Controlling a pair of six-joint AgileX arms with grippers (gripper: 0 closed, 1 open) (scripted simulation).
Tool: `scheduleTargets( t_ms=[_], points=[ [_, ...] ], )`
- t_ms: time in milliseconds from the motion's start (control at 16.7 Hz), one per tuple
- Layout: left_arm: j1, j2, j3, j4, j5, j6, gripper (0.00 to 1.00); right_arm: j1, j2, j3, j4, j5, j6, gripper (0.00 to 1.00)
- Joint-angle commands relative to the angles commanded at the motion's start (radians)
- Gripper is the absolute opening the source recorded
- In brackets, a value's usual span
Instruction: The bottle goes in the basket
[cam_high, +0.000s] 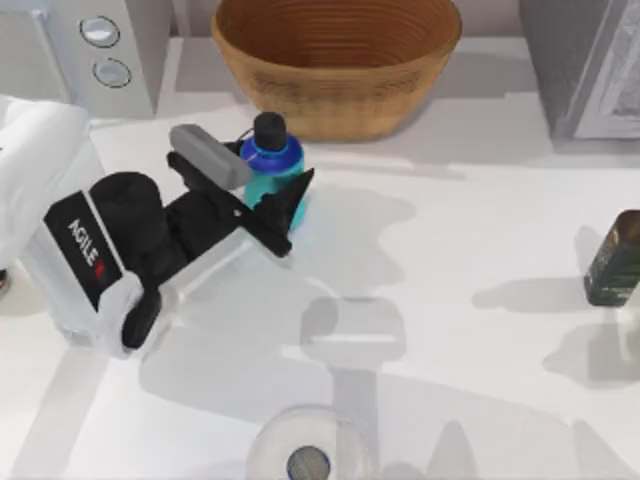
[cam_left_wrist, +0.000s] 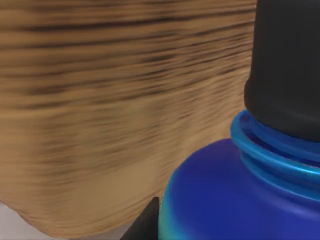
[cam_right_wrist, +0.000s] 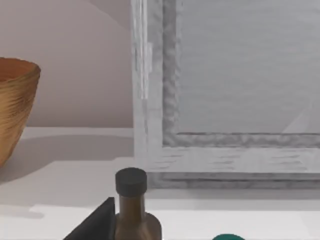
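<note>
The left AgileX arm is reaching across the white bench (cam_high: 470, 250) from the top view's left side. Its left end effector (cam_high: 272, 200) is closing on one turquoise cylindrical water bottle (cam_high: 272, 165) with a darker blue shoulder and a black screw cap. One black finger (cam_high: 285, 200) is lying against the bottle's right flank, and the opposite finger is sitting on the bottle's left side beneath a grey wrist block (cam_high: 208, 156); the end effector is gripping the bottle body. The bottle is standing upright on the bench, just in front of one large round tan-brown woven wicker basket (cam_high: 340, 95), outside it and near its front wall.

In the left wrist view, the blue shoulder and black cap of the bottle (cam_left_wrist: 235, 200) are appearing close up, with the wicker wall of the basket (cam_left_wrist: 100, 125) directly behind.

One dark olive-brown oil bottle (cam_high: 612, 258) is standing at the bench's right edge, well apart from the water bottle. The right wrist view is showing that oil bottle (cam_right_wrist: 132, 210) near the camera and the basket (cam_right_wrist: 12, 105) farther off. One dark finger (cam_right_wrist: 97, 222) of the right end effector is showing beside the oil bottle; whether this end effector is open or closed cannot be determined.

One round clear object (cam_high: 308, 455) is resting at the bench's near edge.
</note>
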Motion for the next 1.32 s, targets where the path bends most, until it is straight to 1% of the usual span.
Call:
scheduleTargets(
  t_ms=[60, 120, 720, 900, 1020, 1320],
  points=[
    [0.000, 0.000, 0.000, 0.000, 0.000, 0.000, 0.02, 0.000, 0.000, 0.000, 0.000, 0.000, 0.000, 1.00],
    [0.000, 0.000, 0.000, 0.000, 0.000, 0.000, 0.00, 0.000, 0.000, 0.000, 0.000, 0.000, 0.000, 1.00],
    [-0.005, -0.014, -0.006, -0.001, -0.001, 0.003, 0.00, 0.000, 0.000, 0.000, 0.000, 0.000, 0.000, 1.00],
    [-0.007, -0.099, -0.045, -0.014, 0.003, 0.017, 0.00, 0.000, 0.000, 0.000, 0.000, 0.000, 0.000, 1.00],
    [0.012, -0.181, -0.096, -0.031, 0.017, 0.027, 0.00, 0.000, 0.000, 0.000, 0.000, 0.000, 0.000, 1.00],
    [0.119, -0.405, -0.278, -0.097, 0.096, 0.025, 0.00, 0.000, 0.000, 0.000, 0.000, 0.000, 0.000, 1.00]
  ],
)
